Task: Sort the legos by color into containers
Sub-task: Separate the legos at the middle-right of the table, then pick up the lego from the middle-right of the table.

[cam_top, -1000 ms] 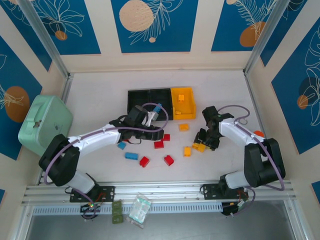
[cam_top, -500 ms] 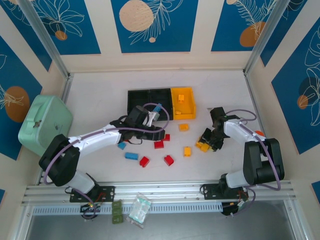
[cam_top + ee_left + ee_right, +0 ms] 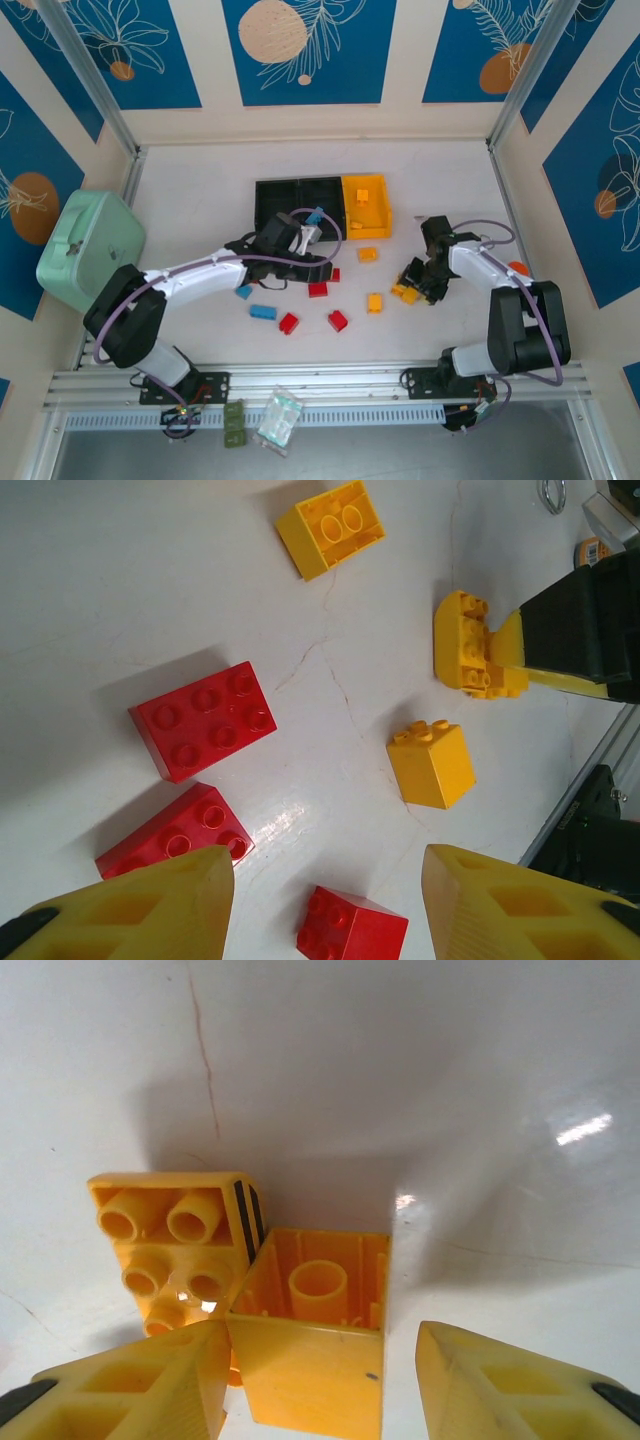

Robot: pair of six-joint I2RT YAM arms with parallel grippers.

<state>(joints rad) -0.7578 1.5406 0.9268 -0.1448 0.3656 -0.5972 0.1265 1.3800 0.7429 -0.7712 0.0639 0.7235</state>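
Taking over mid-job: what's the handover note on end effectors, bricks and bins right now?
Left end effector: open, empty, red bricks on the table below it.
Right end effector: open, straddling a yellow brick, not clamped.
Bin row: far side of the table; contents unclear from above.
Done: nothing confirmable.
Left: the red bricks, light blue bricks and several yellow ones lie loose, all to sort.

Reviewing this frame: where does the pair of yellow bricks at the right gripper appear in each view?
Top external: yellow brick pair right of centre, at the right gripper.
Left wrist: upper right, beside that gripper's black-and-yellow finger.
Right wrist: lower left to centre, one showing studs, one its hollow underside.
Shared landmark: the right gripper's yellow fingertips.
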